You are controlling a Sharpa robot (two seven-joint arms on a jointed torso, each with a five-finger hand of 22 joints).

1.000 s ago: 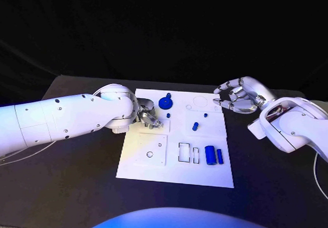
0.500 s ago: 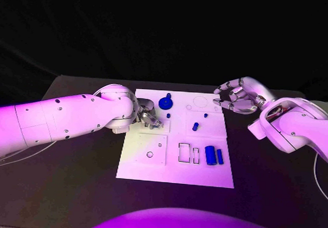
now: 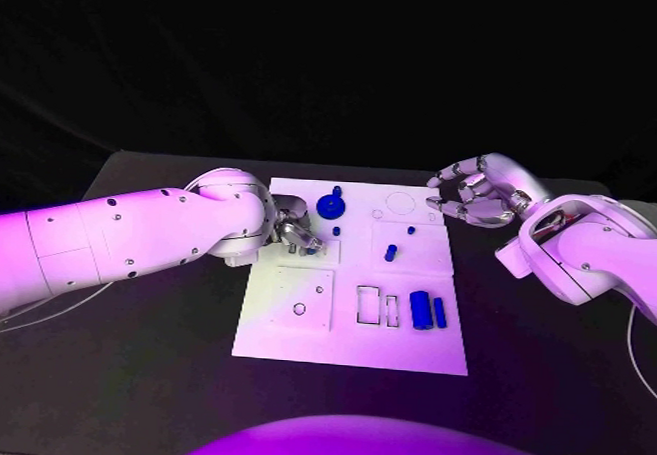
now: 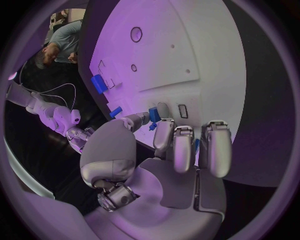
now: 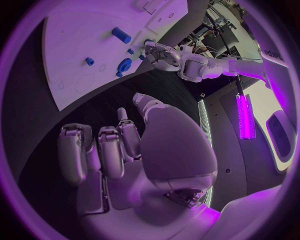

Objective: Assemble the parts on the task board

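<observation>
White and flat, the task board [image 3: 351, 338] is lying in the middle of the black table [image 3: 150, 381], carrying small blue parts: a round disc-shaped part [image 3: 331, 204], a short peg [image 3: 390, 253] and two cylinders lying on their sides beside rectangular slots. The silver left robot hand [image 3: 297, 233] is resting at the board's left edge, pinching a small blue part [image 4: 154, 114] between thumb and finger. The right robot hand [image 3: 474, 196] is hovering off the board's far right corner, fingers curled, grasping nothing.

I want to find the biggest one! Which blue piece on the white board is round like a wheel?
The round blue part near the task board's far edge, beside the left hand. The other blue pieces are small pegs or straight blocks.
</observation>
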